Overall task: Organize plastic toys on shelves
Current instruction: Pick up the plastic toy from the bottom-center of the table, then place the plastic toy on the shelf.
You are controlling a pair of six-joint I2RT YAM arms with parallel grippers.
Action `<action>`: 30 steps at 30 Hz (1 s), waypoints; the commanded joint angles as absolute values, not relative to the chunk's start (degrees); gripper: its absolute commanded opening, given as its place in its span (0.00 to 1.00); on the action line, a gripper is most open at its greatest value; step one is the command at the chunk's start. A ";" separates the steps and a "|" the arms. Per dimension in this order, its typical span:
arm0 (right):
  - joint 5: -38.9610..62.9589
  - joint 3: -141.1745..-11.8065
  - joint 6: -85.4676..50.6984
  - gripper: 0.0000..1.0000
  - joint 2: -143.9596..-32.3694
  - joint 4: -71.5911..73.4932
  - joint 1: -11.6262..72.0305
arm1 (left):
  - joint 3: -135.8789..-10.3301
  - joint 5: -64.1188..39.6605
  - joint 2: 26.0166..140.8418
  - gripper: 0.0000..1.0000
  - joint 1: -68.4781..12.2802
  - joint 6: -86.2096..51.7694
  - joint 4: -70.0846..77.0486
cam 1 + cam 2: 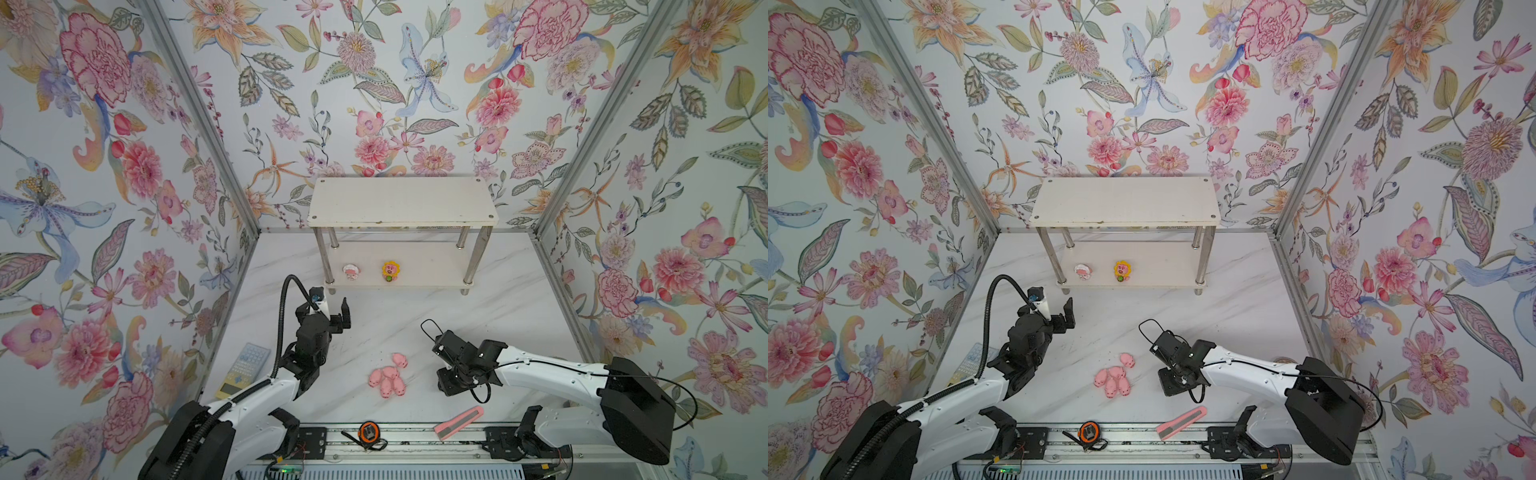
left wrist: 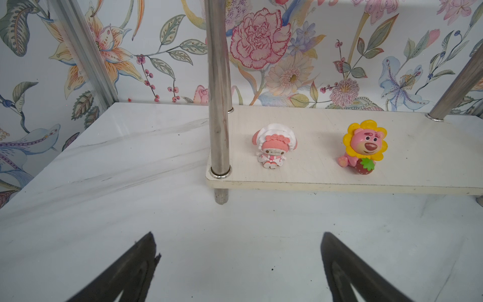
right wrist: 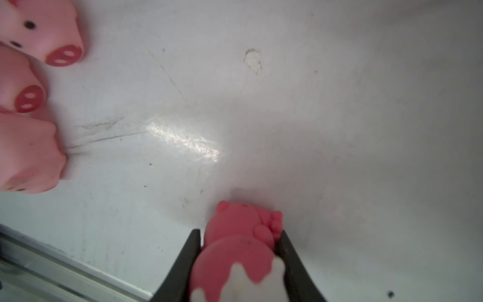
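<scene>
My right end effector (image 3: 240, 232) is narrowed onto the small red-pink plastic character figurine (image 3: 241, 222), with the jaws against both its sides. It lies on the white marbled desk (image 3: 339, 104), near the cluster of tiny pink plastic pigs (image 1: 386, 380). My left end effector (image 2: 238, 235) hangs wide and empty before the white two-tier shelf rack with chrome legs (image 1: 415, 283). The figurine is rounded and pinched near my fingertips, so I judge it could squirt out or twist on lifting. At the lower board I might clip a leg, or topple the white-bonneted figurine (image 2: 271, 146) or the yellow-flower-maned figurine (image 2: 364, 146).
</scene>
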State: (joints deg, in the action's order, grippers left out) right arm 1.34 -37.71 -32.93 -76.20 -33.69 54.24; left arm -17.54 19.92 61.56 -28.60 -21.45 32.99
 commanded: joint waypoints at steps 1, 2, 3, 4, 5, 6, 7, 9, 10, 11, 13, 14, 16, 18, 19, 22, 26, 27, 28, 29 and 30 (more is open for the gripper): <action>-1.12 -40.41 -32.02 0.23 -79.23 -31.98 52.12 | -17.80 21.39 60.17 0.99 -28.23 -20.57 31.93; -1.45 -41.55 -31.27 0.22 -80.40 -31.41 50.83 | -17.59 21.44 59.89 0.99 -28.21 -20.57 31.96; -1.57 -43.07 -30.34 0.21 -81.71 -31.13 49.59 | -17.43 21.52 59.68 0.99 -28.21 -20.57 31.99; -1.77 -45.35 -29.28 0.20 -83.28 -31.06 47.73 | -17.27 21.62 59.47 0.99 -28.19 -20.52 31.91; -2.10 -47.81 -28.13 0.19 -84.91 -30.86 45.82 | -17.09 21.70 59.12 0.99 -28.13 -20.57 31.91; -2.34 -49.95 -26.91 0.19 -86.10 -30.57 44.45 | -17.01 21.81 58.91 0.99 -28.14 -20.57 31.90; -2.35 -52.57 -25.77 0.18 -87.77 -30.08 42.35 | -16.89 21.80 58.52 0.99 -28.16 -20.57 31.92; -2.17 -57.29 -24.35 0.18 -90.67 -29.12 38.86 | -16.58 21.90 57.65 0.99 -28.17 -20.72 31.89; -1.99 -59.89 -23.97 0.18 -92.02 -28.39 37.49 | -16.40 21.89 57.20 0.99 -28.15 -20.72 32.04; -1.16 -62.47 -23.76 0.17 -93.33 -27.50 35.13 | -16.22 21.88 56.73 0.99 -28.13 -20.82 32.07; 0.08 -66.98 -23.35 0.17 -96.14 -26.81 32.70 | -15.87 22.07 56.10 0.99 -28.08 -20.75 31.86; 0.02 -69.78 -22.93 0.17 -97.78 -26.87 31.89 | -15.78 22.09 55.80 0.99 -28.12 -20.59 31.61; -0.23 -74.51 -22.27 0.16 -100.52 -26.89 30.46 | -15.58 22.32 55.37 0.99 -28.10 -20.19 31.15; 0.07 -78.36 -21.97 0.16 -103.34 -27.55 28.99 | -15.38 22.62 54.93 0.99 -28.12 -19.91 30.73; 0.30 -80.18 -21.84 0.16 -104.82 -27.76 28.31 | -15.31 22.70 54.62 0.99 -28.13 -19.86 30.46; 0.10 -83.67 -21.54 0.16 -108.04 -27.92 27.07 | -14.87 22.78 53.64 0.99 -28.04 -19.86 30.26; 0.07 -87.83 -21.34 0.17 -111.56 -28.73 26.22 | -14.59 23.20 53.17 0.99 -28.06 -19.61 30.35; 0.01 -88.85 -21.23 0.17 -112.46 -29.08 26.06 | -14.63 23.23 53.41 0.99 -28.02 -19.60 30.46; -0.31 -89.78 -21.11 0.17 -113.41 -29.45 26.01 | -14.74 23.14 53.73 0.99 -28.03 -19.60 30.37; -0.90 -90.60 -21.03 0.17 -114.12 -29.68 25.95 | -14.85 22.92 54.02 0.99 -28.04 -19.64 30.34; -1.50 -91.11 -20.89 0.17 -114.70 -29.81 25.97 | -14.94 22.79 54.26 0.99 -28.04 -19.77 30.31</action>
State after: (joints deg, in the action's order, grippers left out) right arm -0.56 -88.38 -22.02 -113.58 -28.25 26.11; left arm -15.22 21.67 53.91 -28.60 -20.43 30.87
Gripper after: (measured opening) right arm 0.386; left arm 0.991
